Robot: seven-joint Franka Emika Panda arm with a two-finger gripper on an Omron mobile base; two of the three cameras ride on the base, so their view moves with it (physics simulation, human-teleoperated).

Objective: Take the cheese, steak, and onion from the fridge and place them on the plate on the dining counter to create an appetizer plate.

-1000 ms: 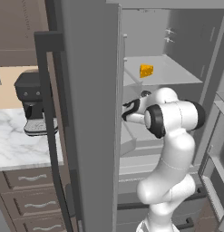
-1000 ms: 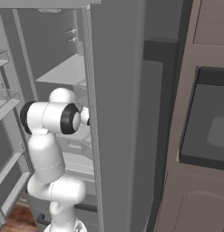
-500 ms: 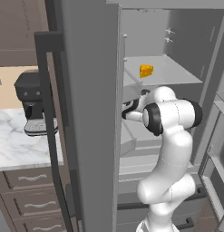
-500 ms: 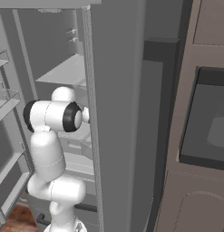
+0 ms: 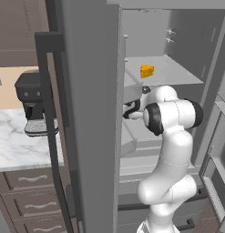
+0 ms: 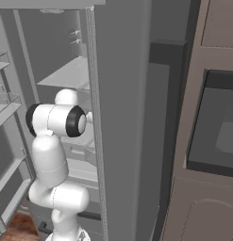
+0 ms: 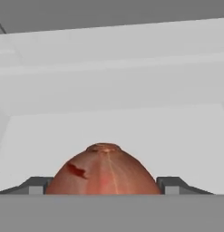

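Note:
The fridge [image 5: 91,113] stands open, and my arm reaches onto a middle shelf behind its left door. In the hand view the onion [image 7: 103,170], a round reddish-brown ball, sits on the pale shelf between my fingertips [image 7: 36,185]. They press against its two sides, so my gripper [image 7: 103,186] is shut on it. In the left base view the gripper [image 5: 127,111] is half hidden by the door edge. The cheese [image 5: 147,71], a yellow-orange wedge, lies on the shelf above my hand. The steak, the plate and the dining counter are out of view.
A black coffee machine [image 5: 34,107] stands on a marble worktop [image 5: 18,150] with drawers, left of the fridge. The dark built-in microwave [image 6: 217,127] is on the right. Door shelves [image 5: 218,150] of the open right door flank my arm.
The jaws have narrowed from wide open onto the onion. The arm has edged slightly deeper into the shelf.

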